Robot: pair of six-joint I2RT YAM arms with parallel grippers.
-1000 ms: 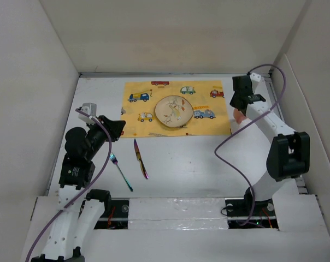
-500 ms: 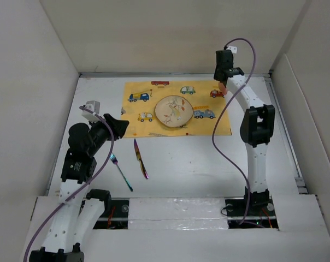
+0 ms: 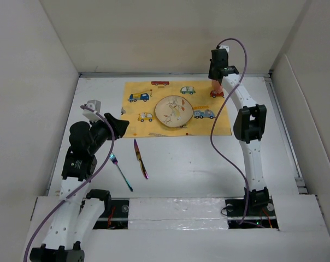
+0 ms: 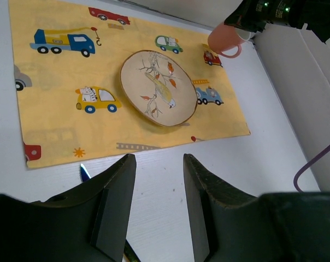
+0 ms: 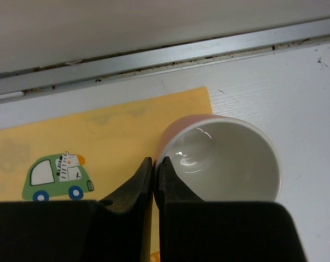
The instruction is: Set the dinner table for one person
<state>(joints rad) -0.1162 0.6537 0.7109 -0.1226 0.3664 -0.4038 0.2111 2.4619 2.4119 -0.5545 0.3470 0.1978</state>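
Right gripper (image 5: pixel 154 164) is clamped on the pink ceramic mug (image 5: pixel 225 164) rim, 2 o'clock from the round beige plate (image 4: pixel 158 87); left gripper (image 4: pixel 158 158) is partly open.

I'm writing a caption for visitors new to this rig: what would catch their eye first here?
The yellow placemat printed with cartoon cars stands out at the far middle of the white table, with a patterned plate at its centre. The right gripper pinches the wall of a pink mug over the mat's far right corner. A fork and knife lie on bare table near the left arm.
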